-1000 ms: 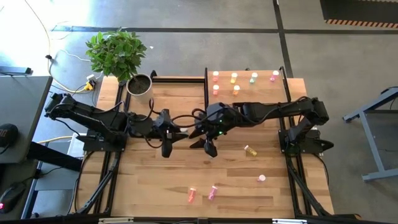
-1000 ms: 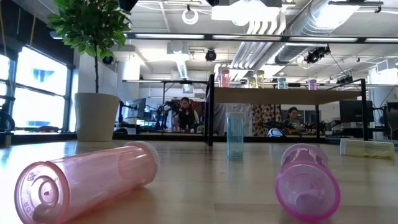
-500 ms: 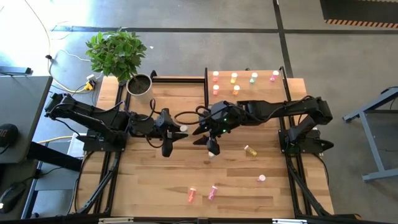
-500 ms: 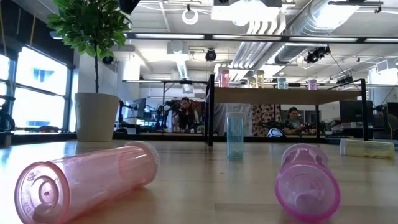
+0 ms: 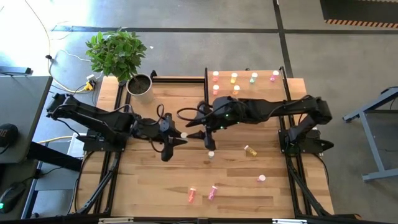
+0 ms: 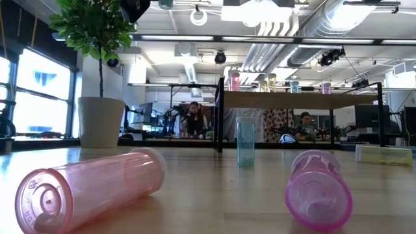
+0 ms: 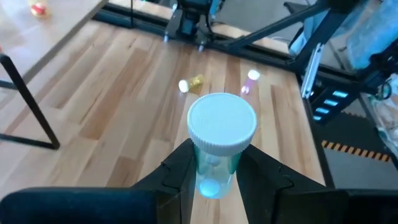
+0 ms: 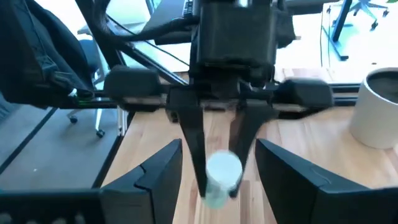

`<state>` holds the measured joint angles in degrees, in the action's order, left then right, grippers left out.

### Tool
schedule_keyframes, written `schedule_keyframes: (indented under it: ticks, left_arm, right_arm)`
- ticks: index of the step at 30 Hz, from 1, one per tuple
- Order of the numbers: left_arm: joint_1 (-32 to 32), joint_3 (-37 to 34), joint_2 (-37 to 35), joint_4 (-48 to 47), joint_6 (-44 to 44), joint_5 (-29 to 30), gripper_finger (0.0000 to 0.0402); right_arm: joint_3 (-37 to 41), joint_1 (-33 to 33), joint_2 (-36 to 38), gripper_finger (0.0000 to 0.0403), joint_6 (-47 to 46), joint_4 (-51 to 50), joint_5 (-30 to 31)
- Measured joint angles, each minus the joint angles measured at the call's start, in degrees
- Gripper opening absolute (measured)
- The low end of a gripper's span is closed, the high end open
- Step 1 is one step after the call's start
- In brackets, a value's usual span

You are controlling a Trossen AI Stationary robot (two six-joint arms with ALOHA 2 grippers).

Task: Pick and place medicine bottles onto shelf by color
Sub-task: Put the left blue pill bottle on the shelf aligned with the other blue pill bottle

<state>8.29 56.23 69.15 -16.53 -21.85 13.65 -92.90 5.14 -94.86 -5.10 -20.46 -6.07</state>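
Mid-handoff over table centre: left gripper (image 7: pixel 214 180) clamps the white-capped green bottle (image 7: pixel 219 144), right gripper (image 8: pixel 219 163) spread open facing it w/o contact; next, right must close on it, then carry to shelf (image 5: pixel 249 87).

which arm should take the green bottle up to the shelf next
Right. The left gripper holds the pale green bottle mid-table, the right gripper faces it open, and the shelf stands on the right arm's side.
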Motion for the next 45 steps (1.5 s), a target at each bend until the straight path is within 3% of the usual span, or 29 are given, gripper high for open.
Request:
schedule_keyframes:
  ticks: [11,35,45]
  left_arm:
    - [0.0,0.0,2.6,0.4,0.2,0.3,0.0090]
    - [0.0,0.0,2.6,6.6,4.1,2.2,0.0090]
    - [0.0,0.0,2.6,6.5,4.5,2.4,0.0090]
  right_arm:
    - [0.0,0.1,-3.5,0.0194,-1.9,-1.6,-0.3]
    - [0.0,0.1,-3.5,0.0193,-6.9,-4.6,0.9]
    - [0.0,0.2,-3.5,0.0126,-6.9,-4.5,0.6]
